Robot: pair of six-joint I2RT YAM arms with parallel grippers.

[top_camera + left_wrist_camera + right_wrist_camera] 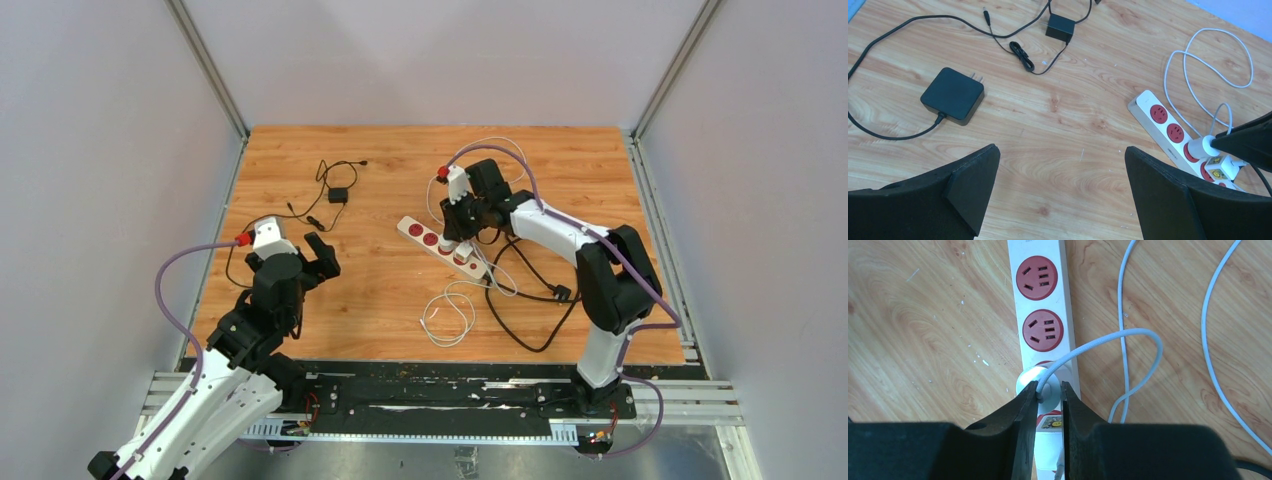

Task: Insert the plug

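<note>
A white power strip (418,233) with red sockets lies mid-table; it also shows in the right wrist view (1040,300) and the left wrist view (1168,127). My right gripper (1049,387) is shut on a round white plug (1025,380) with a white cable (1148,340), right at the strip's third socket. I cannot tell whether the plug is seated. The plug shows in the left wrist view too (1202,146). My left gripper (1063,160) (318,255) is open and empty above bare wood, left of the strip.
A white cube charger with a yellow sticker (1050,422) sits in the socket nearest my right gripper. A black adapter (953,95) and a smaller one (1059,27) lie at the left with thin cables. White (448,315) and black (530,330) cable loops lie near the strip.
</note>
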